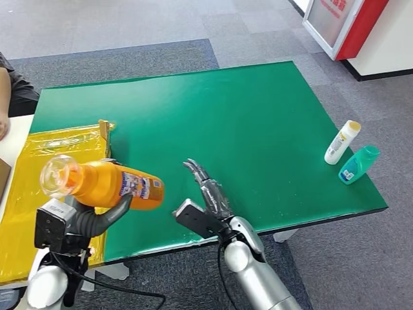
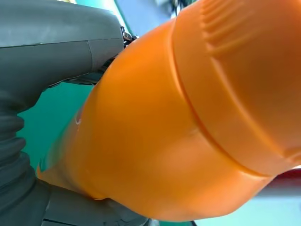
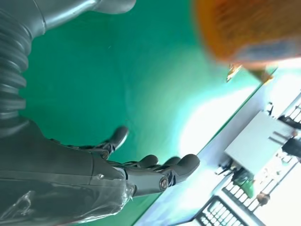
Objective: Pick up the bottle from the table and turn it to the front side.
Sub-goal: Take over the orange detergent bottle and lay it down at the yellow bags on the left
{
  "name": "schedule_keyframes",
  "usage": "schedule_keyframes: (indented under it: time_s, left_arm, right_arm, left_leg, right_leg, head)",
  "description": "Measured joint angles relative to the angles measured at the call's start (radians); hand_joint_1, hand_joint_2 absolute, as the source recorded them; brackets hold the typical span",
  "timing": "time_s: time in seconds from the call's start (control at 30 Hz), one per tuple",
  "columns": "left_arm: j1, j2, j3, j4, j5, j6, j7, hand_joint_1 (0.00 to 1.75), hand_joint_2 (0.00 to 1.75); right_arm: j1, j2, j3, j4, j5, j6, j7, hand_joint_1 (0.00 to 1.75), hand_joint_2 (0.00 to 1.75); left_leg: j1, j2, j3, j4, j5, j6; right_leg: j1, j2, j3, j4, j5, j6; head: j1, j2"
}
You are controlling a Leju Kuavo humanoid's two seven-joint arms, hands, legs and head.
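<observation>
Orange bottle [image 1: 104, 184] lies sideways within left hand [image 1: 92, 219] fingers [image 1: 114, 212].

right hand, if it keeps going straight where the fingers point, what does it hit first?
Probably nothing nearby. The right hand is open, with its fingers aimed up and away over the bare green table. The orange bottle, held by the left hand, lies off to its side. Depth is unclear.

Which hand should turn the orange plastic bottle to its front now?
Left. The left hand already grips the orange plastic bottle, lifted above the green table; the right hand is open and empty beside it.
</observation>
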Motion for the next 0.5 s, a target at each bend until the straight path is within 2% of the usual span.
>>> schedule_keyframes:
  time_s: [0.3, 0.5]
  left_arm:
    - [0.000, 0.053, 0.053, -0.096, -0.163, 0.058, 0.017, 1.75, 1.75]
    - [-0.002, 0.065, 0.062, -0.127, -0.202, 0.063, 0.026, 1.75, 1.75]
  right_arm:
    - [0.047, -0.008, -0.085, -0.044, -0.007, 0.013, -0.005, 0.00, 1.75]
    - [0.061, -0.008, -0.117, -0.060, -0.008, 0.016, -0.008, 0.00, 1.75]
  left_leg:
    - [0.000, 0.000, 0.000, 0.000, 0.000, 0.000]
    - [0.000, 0.000, 0.000, 0.000, 0.000, 0.000]
  right_leg:
    - [0.000, 0.000, 0.000, 0.000, 0.000, 0.000]
    - [0.000, 0.000, 0.000, 0.000, 0.000, 0.000]
  head:
    - [0.000, 0.000]
    - [0.000, 0.000]
